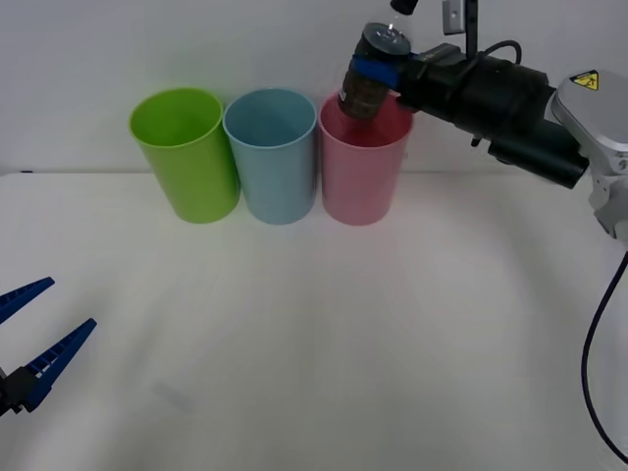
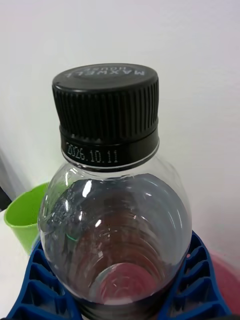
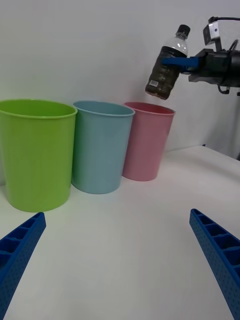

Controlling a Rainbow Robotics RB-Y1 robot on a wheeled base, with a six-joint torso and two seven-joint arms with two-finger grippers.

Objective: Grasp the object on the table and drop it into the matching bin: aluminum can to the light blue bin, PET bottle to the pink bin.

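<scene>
1. Two blue ribbed fingers of the left gripper (image 1: pixel 39 343) stand spread apart, holding nothing, well above the near left of the wide white tabletop (image 1: pixel 324 334).
2. Three tall tapered plastic bins stand upright in a row at the far edge, sides just beside each other: the lime green bin (image 1: pixel 184 152), then the light blue bin (image 1: pixel 272 154), then the pink bin (image 1: pixel 361 172).
3. The right gripper (image 1: pixel 374 72) hangs above the pink bin's rim, its blue fingers (image 2: pixel 192 287) pinching the small clear plastic bottle (image 1: pixel 370 80) with black screw cap and dark brown lower body.
4. The bottle is tilted, its base directly over the pink bin's mouth, clear of the rim in the left wrist view.
</scene>
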